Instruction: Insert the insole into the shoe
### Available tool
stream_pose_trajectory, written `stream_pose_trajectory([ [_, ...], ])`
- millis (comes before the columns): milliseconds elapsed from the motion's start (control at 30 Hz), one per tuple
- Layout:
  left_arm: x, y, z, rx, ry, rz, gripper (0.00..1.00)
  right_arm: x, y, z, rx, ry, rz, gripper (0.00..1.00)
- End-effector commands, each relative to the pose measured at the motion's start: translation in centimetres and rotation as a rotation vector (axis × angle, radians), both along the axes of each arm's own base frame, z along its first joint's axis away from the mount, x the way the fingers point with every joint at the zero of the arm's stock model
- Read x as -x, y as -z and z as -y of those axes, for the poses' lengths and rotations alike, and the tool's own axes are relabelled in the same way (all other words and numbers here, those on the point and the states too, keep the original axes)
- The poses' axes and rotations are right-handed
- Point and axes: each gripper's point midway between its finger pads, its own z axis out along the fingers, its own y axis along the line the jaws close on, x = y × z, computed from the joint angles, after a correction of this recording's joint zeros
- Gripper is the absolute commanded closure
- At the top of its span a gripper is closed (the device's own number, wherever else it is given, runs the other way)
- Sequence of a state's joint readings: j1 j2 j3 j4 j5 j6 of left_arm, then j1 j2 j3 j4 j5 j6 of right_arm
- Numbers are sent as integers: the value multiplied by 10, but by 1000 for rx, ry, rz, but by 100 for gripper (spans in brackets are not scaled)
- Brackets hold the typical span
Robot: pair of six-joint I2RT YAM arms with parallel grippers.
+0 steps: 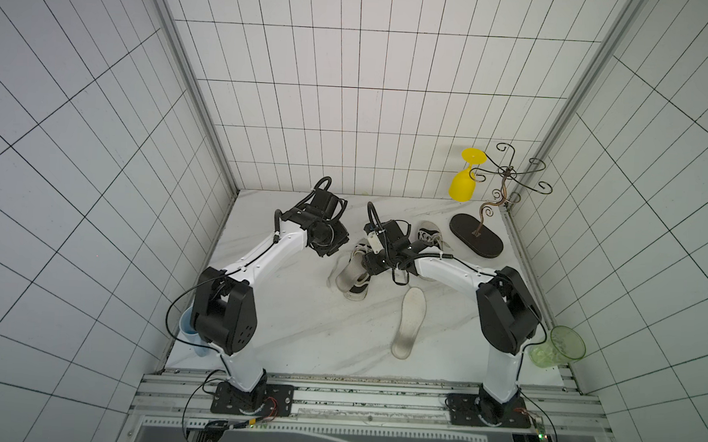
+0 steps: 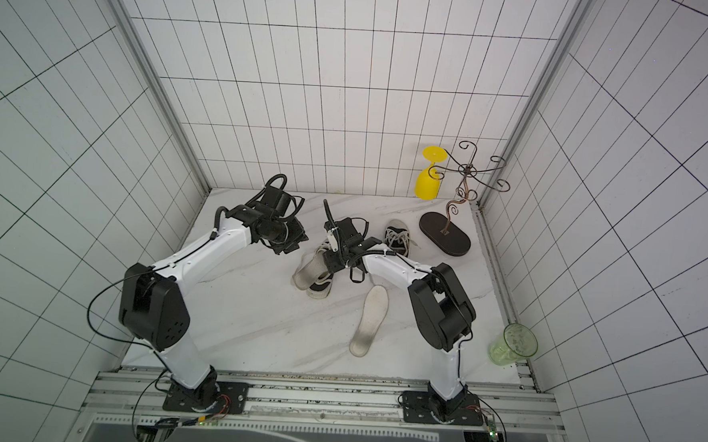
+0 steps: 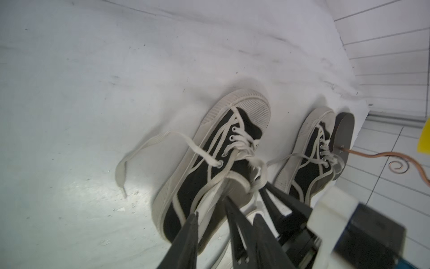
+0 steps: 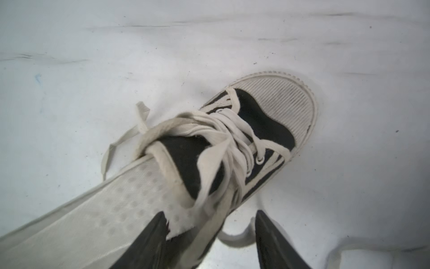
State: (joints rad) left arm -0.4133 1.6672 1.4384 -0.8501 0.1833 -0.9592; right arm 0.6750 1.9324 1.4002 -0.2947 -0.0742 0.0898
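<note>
While the insole is sitting only partway inside the shoe, with its front tucked under the tongue and most of its length sticking out of the opening, several things are threatening the push. Loose laces are lying across the opening, so the insole's front is likely to be catching on them or buckling under the tongue rather than sliding to the toe.

The right gripper is standing spread, one finger over the insole and the other outside the shoe's side wall, pinching nothing. Pressing from there may be folding the soft insole instead of feeding it. The left gripper is moving with its jaws apart, well above the table and clear of the shoe, not visibly clamping it, so the shoe may be skidding on the smooth table once it is pushed. Both grippers are close to each other, and a knock between them is looking possible.

In both top views the shoe is lying mid-table, with a spare insole near it toward the robot and a second shoe near the back. No brand, label or writing is showing legibly on anything.
</note>
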Motion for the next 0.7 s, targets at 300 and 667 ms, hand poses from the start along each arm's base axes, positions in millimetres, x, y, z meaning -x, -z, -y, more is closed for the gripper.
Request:
stream_pose_trajectory([
  [300,52,28,20,-155,357,2,54,-44,-72,-30,-123,-18,212,49],
  [667,60,51,12,-244,414,-75,66,-47,-59,-29,-130,-31,163,74],
])
